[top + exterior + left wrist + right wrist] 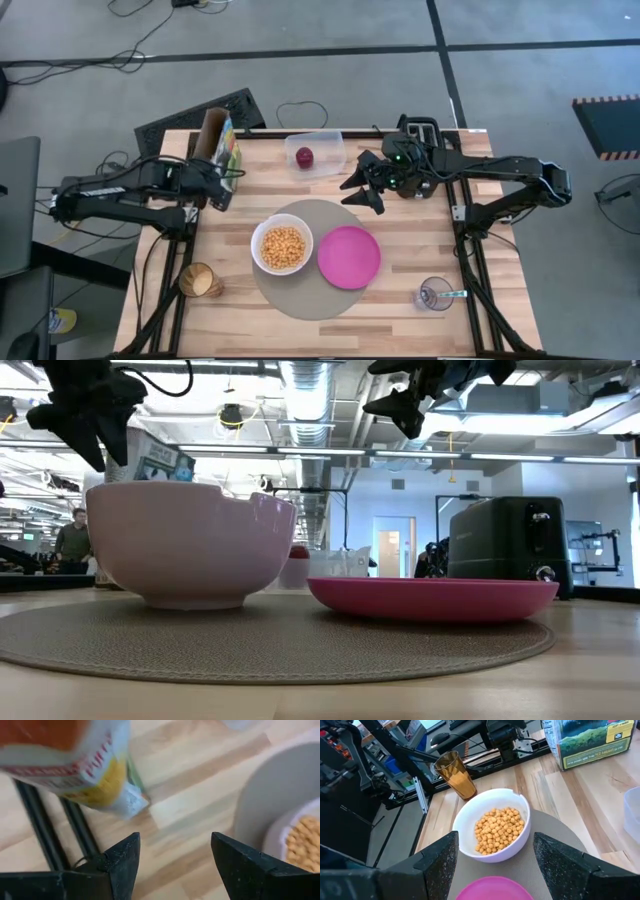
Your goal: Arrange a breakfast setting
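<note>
A white bowl [282,248] of yellow cereal balls and an empty magenta plate [348,256] stand side by side on the round grey-brown mat [300,295]. A small red apple [304,157] lies in a clear tub [325,150] at the far edge. A clear glass [435,294] at the near right holds the teal-handled spoon [455,294]. No toast shows. My left gripper [222,192] hangs open and empty in the air near a cereal box [222,140]. My right gripper [362,190] hangs open and empty above the table, far-right of the mat, looking down on the bowl [495,822].
The black toaster [505,545] stands at the far right, mostly under my right arm in the high view. An amber cup [198,280] stands at the near left edge. The cereal box [75,760] stands upright at the far left. Bare wood lies in front of the mat.
</note>
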You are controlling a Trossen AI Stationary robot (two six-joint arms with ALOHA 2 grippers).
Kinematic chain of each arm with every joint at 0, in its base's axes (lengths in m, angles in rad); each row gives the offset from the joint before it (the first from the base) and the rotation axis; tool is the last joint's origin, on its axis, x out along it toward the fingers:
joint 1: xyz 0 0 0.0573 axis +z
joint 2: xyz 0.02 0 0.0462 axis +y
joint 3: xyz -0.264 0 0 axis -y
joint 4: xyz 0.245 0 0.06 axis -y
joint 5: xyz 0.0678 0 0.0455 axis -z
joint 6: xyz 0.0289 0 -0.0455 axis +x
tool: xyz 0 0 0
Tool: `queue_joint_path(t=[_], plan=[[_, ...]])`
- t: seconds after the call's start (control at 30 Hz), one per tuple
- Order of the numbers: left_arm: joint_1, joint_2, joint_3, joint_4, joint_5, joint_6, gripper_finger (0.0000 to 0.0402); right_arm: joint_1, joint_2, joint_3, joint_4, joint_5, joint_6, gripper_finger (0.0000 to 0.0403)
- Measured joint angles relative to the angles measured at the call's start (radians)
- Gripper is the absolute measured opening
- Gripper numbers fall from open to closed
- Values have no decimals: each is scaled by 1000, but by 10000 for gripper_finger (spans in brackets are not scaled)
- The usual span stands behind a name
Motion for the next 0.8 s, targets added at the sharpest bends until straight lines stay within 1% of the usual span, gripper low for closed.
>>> queue_joint_path(t=[0.07, 0.2, 0.4, 0.6, 0.7, 0.8], plan=[[0, 0, 14, 17, 32, 26, 229, 0, 0, 0, 0, 0, 0, 286], [-1, 0, 57, 68, 61, 72, 229, -1, 0, 0, 0, 0, 0, 286], [-35, -1, 108, 248, 132, 166, 229, -1, 0, 0, 0, 0, 0, 286], [-114, 0, 109, 509, 215, 259, 229, 0, 0, 0, 4, 0, 17, 286], [-171, 0, 109, 614, 243, 294, 228, -1, 2, 0, 45, 1, 24, 286], [-228, -6, 109, 681, 251, 352, 228, 5, 17, 1, 118, 48, 80, 286]])
